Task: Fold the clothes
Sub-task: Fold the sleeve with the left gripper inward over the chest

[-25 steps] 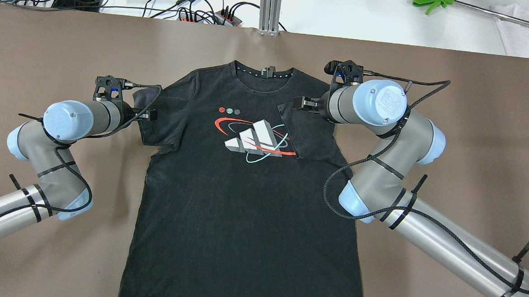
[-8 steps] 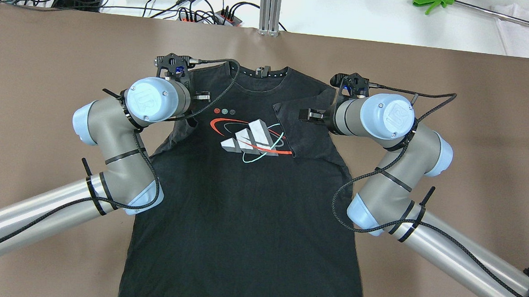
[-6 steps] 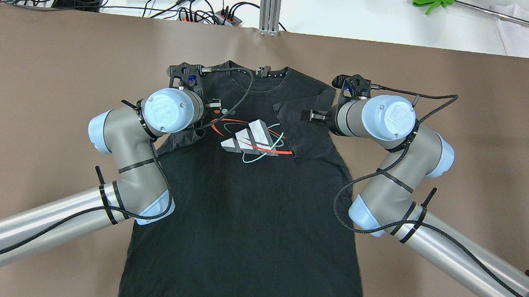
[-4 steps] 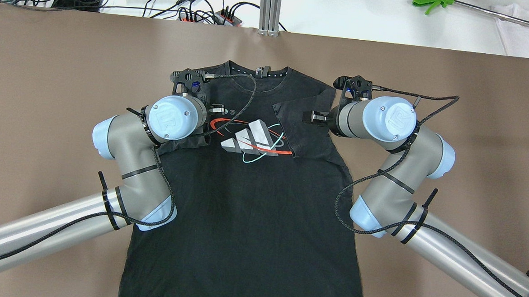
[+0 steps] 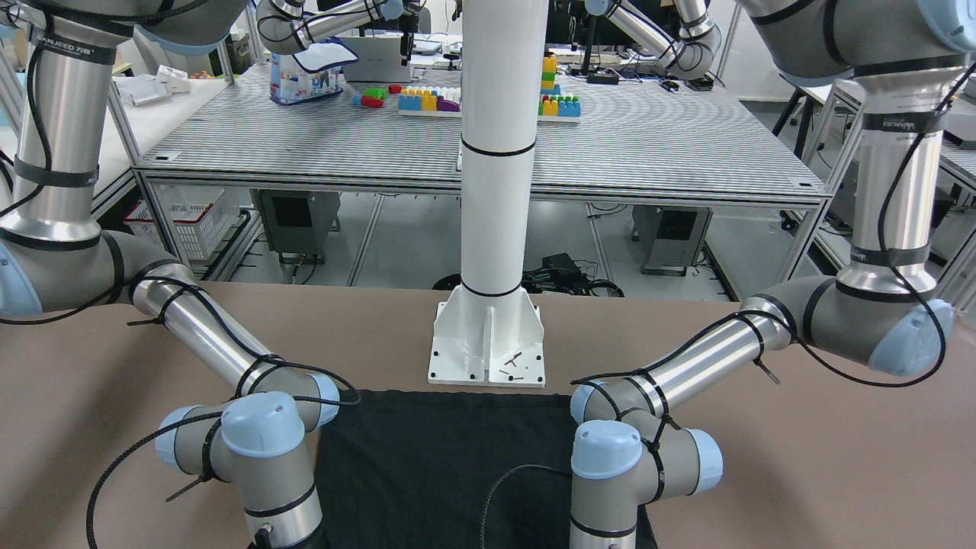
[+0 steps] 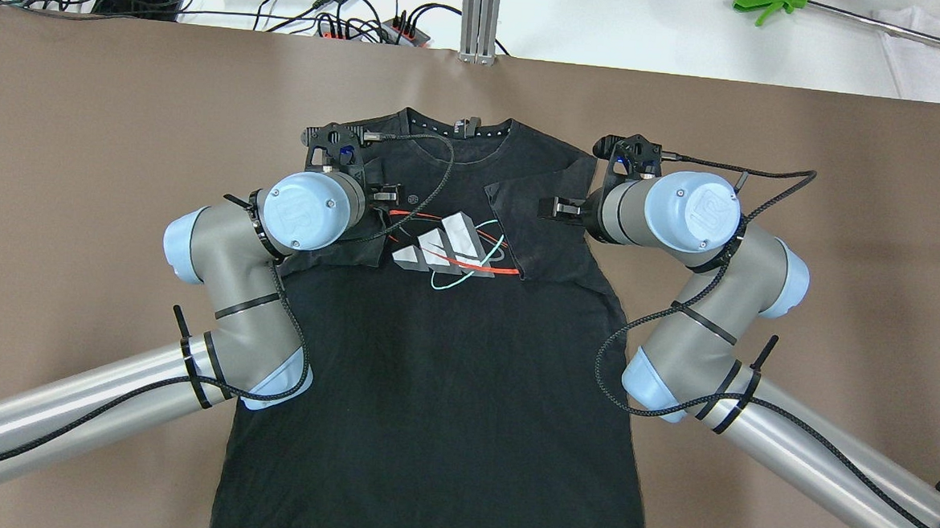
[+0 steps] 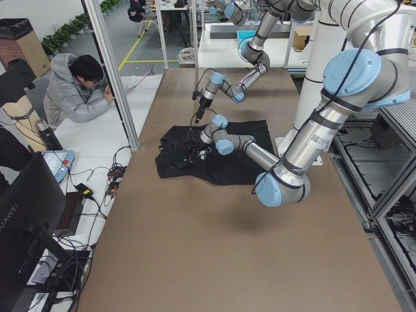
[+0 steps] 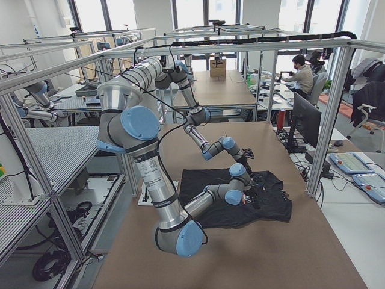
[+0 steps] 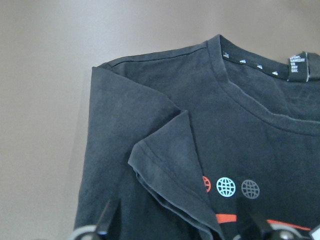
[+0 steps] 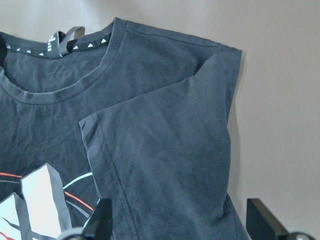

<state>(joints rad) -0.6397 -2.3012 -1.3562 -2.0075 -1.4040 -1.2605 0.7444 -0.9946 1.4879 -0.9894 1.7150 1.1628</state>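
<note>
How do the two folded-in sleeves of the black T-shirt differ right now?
The sleeve under the left gripper lies rumpled, its hem in loose layers; the sleeve under the right gripper lies flat and smooth. The first partly covers the small red icon; the second reaches only the arcs of the logo. Both are folded inward onto the T-shirt, under open grippers.

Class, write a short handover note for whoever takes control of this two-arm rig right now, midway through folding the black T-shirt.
Left pincer: open, over the sleeve on its side, holding nothing.
Right pincer: open, over the other sleeve, holding nothing.
T-shirt: flat and print-up on the brown table, collar away from the robot.
Done: left sleeve and right sleeve are both folded in onto the chest.
Left: fold the body, probably by bringing the hem toward the collar. Not yet begun.
</note>
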